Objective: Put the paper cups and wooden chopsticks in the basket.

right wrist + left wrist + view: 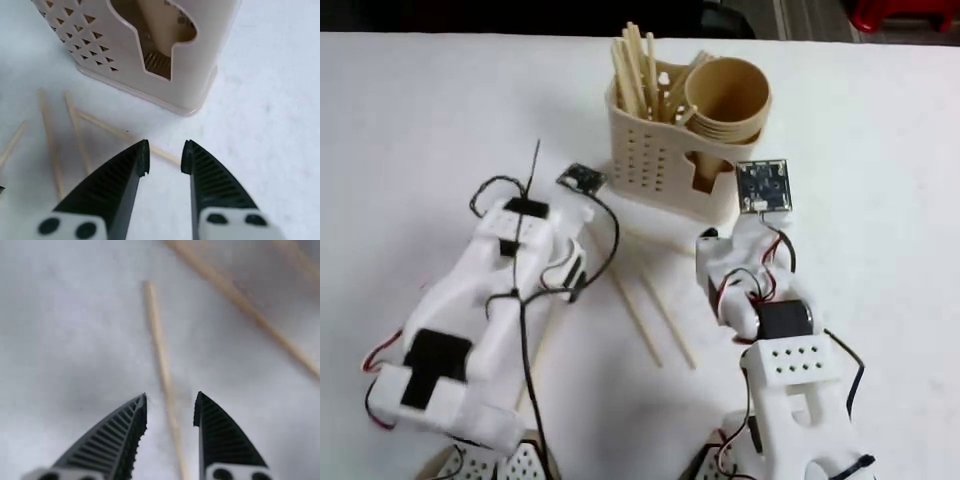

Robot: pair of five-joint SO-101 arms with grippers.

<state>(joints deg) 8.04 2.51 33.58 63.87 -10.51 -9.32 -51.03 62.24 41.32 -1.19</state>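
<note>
Black fingers on my left gripper (171, 396) stand apart, straddling one loose chopstick (159, 350) on the table (880, 200). My right gripper (165, 147) is narrowly open. Beyond it, the basket (200, 65) holds paper cups (728, 95) and chopsticks (635, 65).

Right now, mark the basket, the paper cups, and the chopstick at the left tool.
basket (650, 160): high view, perforated front wall.
paper cups (725, 90): high view, inside of the top cup.
chopstick (161, 355): left wrist view, middle of the shaft.
</note>
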